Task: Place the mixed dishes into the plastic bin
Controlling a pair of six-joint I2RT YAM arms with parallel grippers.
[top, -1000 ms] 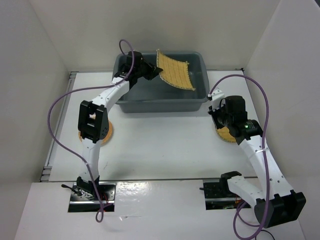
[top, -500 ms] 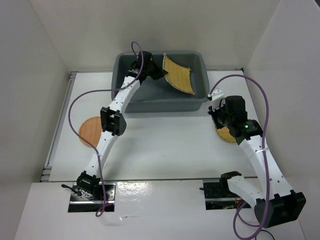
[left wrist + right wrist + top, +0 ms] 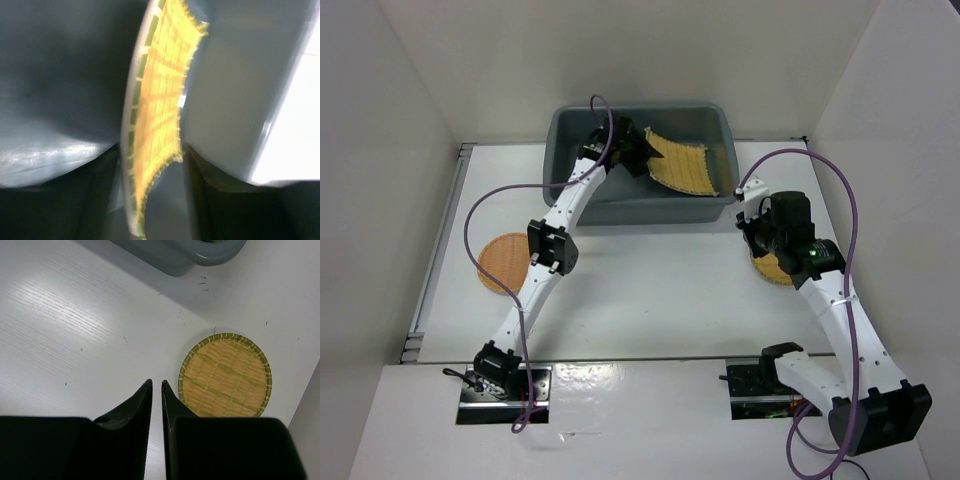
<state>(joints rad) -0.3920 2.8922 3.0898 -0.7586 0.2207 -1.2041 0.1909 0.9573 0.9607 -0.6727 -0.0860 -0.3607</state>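
Orange-brown round disc (image 3: 502,262) flat on table (image 3: 650,290), far left. Left gripper (image 3: 640,151) inside plastic bin (image 3: 640,212), jaws spread either side of square yellow mat (image 3: 687,168). Right gripper (image 3: 156,390) nearly pressed together, empty, above table beside paler round disc (image 3: 225,376).

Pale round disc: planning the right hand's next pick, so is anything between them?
Nothing visible: only bare white table lies between the right hand and the pale round disc, flat beside its fingertips.

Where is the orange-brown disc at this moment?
The orange-brown disc lies flat on the table at the left of the top view, beside the left arm, apart from the bin.
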